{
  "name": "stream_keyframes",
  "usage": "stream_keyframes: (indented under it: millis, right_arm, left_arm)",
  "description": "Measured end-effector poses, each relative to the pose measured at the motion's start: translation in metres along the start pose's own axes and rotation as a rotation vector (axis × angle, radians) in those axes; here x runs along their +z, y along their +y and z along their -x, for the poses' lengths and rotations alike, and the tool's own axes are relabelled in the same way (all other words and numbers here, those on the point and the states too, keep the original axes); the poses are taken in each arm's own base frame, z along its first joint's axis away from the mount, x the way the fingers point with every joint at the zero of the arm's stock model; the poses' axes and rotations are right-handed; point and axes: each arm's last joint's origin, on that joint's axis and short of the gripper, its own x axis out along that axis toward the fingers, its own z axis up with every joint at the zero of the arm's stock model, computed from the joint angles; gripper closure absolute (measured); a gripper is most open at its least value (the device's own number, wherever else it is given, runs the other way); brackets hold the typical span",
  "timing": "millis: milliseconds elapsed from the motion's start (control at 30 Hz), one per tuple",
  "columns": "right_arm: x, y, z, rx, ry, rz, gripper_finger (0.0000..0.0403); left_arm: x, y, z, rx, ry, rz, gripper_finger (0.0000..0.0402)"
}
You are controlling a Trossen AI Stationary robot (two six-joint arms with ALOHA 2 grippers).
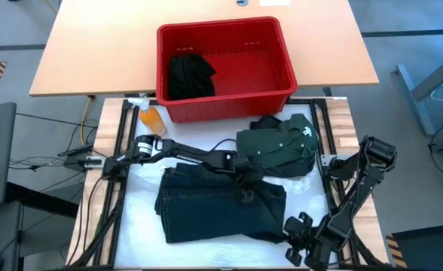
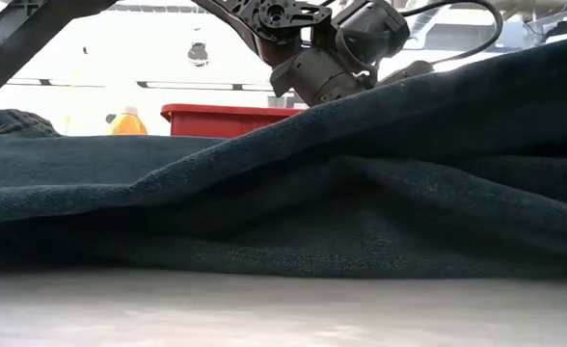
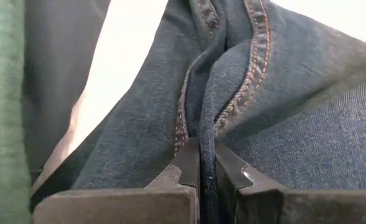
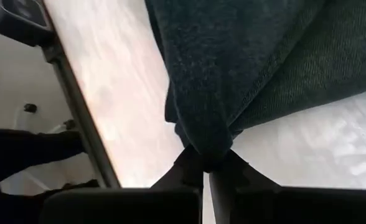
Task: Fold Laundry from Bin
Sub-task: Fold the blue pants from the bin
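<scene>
Only the wrist views show the grips: left claw [image 3: 206,171] clamped on the jeans' [image 1: 221,207] stitched seam, right claw [image 4: 206,167] pinching a corner. From above, jeans lie lower centre on the counter [image 1: 142,226], green shirt [image 1: 278,144] beside, bin [image 1: 225,68] above, orange bottle [image 1: 152,117] left.

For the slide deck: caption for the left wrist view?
Left gripper shut on a seamed fold of dark blue denim jeans.
</scene>
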Motion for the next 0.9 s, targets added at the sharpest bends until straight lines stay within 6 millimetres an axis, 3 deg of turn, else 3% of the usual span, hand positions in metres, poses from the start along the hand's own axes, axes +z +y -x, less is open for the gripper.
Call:
stream_keyframes:
  millis: [267,533,600,700,900]
  right_arm:
    - [0.012,0.021,-0.001,0.181,-0.051,-0.099,0.0359]
    - [0.010,0.029,0.001,0.265,0.070,-0.246,0.0352]
    - [0.008,0.039,0.007,0.353,0.132,-0.261,0.0347]
    - [0.005,0.041,0.009,0.376,0.163,-0.253,0.0331]
    - [0.008,0.038,0.018,0.376,0.151,-0.214,0.0281]
  left_arm:
    - [0.001,0.003,0.001,0.004,-0.001,0.026,0.0401]
    - [0.001,0.004,0.001,0.007,0.001,0.027,0.0401]
    - [0.000,0.011,0.002,0.084,-0.001,0.037,0.0401]
    - [0.001,0.019,0.003,0.132,-0.008,0.047,0.0401]
    - [0.000,0.015,0.002,-0.013,0.027,0.023,0.0393]
